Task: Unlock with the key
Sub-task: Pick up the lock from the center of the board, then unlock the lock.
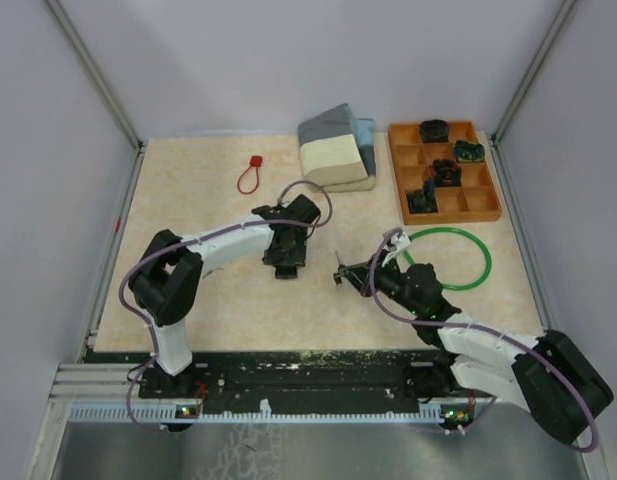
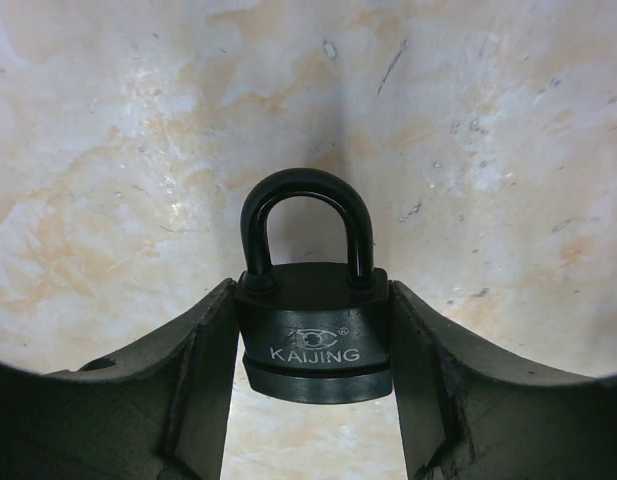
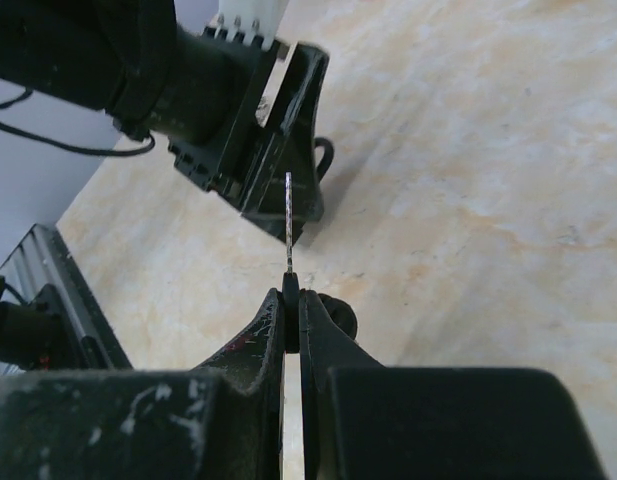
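Note:
A black padlock marked KAIJING point(image 2: 314, 335) sits between the fingers of my left gripper point(image 2: 314, 375), which is shut on its body; its shackle point(image 2: 306, 215) is closed. In the top view the left gripper point(image 1: 286, 250) holds the lock just above the table. My right gripper point(image 3: 292, 300) is shut on the black head of a key point(image 3: 289, 295), whose thin metal blade point(image 3: 287, 220) points up. In the top view the right gripper point(image 1: 354, 277) holds the key point(image 1: 340, 272) a short way right of the lock.
A green ring point(image 1: 458, 258) lies behind the right arm. An orange compartment tray point(image 1: 443, 172) with several dark locks stands at the back right. A stack of grey, blue and cream folded cloths point(image 1: 335, 148) and a red cable loop point(image 1: 250, 176) lie at the back.

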